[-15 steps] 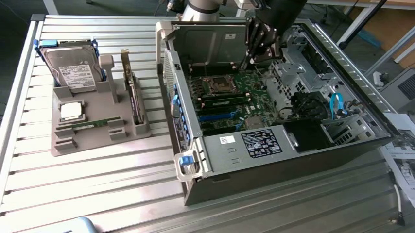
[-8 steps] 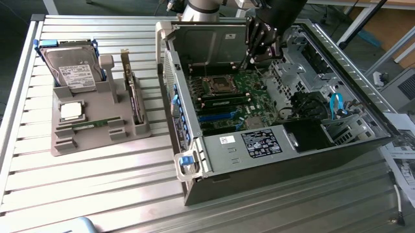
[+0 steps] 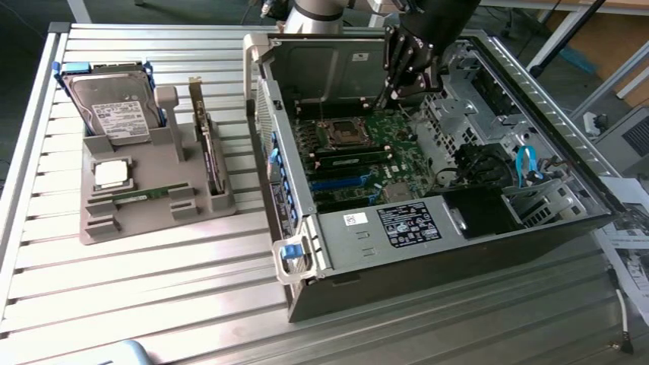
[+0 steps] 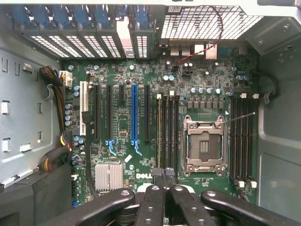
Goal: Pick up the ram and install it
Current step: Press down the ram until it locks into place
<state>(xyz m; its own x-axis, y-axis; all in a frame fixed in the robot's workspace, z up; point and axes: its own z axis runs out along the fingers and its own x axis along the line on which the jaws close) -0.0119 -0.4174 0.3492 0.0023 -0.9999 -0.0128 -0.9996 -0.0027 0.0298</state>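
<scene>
Black multi-link gripper (image 4: 164,181), jaws drawn together with nothing seen between them, hangs from the dark arm inside the open grey computer case (image 3: 304,251), directly above the green motherboard (image 4: 141,141) with its bare silver processor socket (image 4: 203,143) and rows of black memory slots (image 4: 167,127). Beyond the case wall, well apart from the gripper, stands a grey moulded parts holder (image 3: 152,213) on the ribbed aluminium table (image 3: 152,304), carrying a silver hard drive (image 3: 117,110) and a square silver processor (image 3: 112,173). Thin green ram stick (image 3: 142,196) stands on its long edge in the holder's near end, untouched.
</scene>
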